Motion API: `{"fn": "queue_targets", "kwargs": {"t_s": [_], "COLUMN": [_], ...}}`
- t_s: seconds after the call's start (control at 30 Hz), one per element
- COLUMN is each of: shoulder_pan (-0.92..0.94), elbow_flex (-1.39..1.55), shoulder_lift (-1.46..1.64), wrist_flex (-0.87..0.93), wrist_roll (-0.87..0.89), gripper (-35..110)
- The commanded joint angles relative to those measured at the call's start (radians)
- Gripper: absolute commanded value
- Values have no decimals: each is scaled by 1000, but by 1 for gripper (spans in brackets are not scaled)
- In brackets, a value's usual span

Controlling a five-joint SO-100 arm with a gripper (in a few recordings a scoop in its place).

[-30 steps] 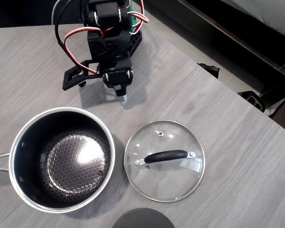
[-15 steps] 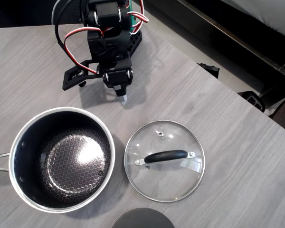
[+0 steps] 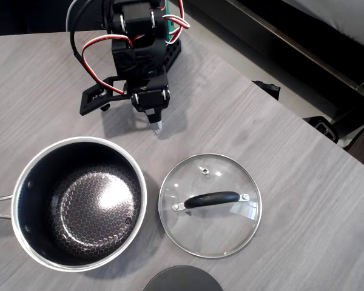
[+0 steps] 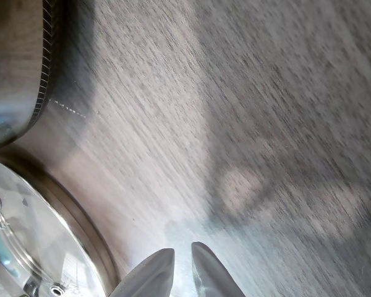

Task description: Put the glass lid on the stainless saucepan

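Desk of grey woodgrain, dark floor beyond its 2 o'clock edge. Stainless saucepan at 8 o'clock, nothing inside; glass lid flat at 5 o'clock, just beside it. Jaws at 12 o'clock, nearly together, holding nothing, bare desk around them.

Overhead: glass lid lies right of stainless saucepan.

Grey woodgrain bench, dark disc at bottom edge
Dark grey round disc lies flat on the bench, cut off by the frame
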Motion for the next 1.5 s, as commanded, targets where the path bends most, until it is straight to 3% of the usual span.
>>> {"fn": "queue_targets", "kwargs": {"t_s": [0.0, 0.57, 0.67, 0.73, 0.8, 0.97, 1.07, 1.17, 1.4, 1.47], "shoulder_pan": [5, -92, -87, -94, -132, -179, -221, -267, -305, -307], "elbow_flex": [9, 9, 9, 9, 5, -262, -621, -1060, -1807, -1974], "shoulder_lift": [31, 31, 31, 31, 31, 2, -446, -960, -1641, -1787], "wrist_flex": [5, -2, 0, -3, -52, -57, -37, 95, 324, 397], "wrist_roll": [0, -20, -31, -20, -38, -52, -11, 74, 179, 201], "gripper": [0, 0, 10, 0, 0, 0, 0, 0, 1, 8]}}
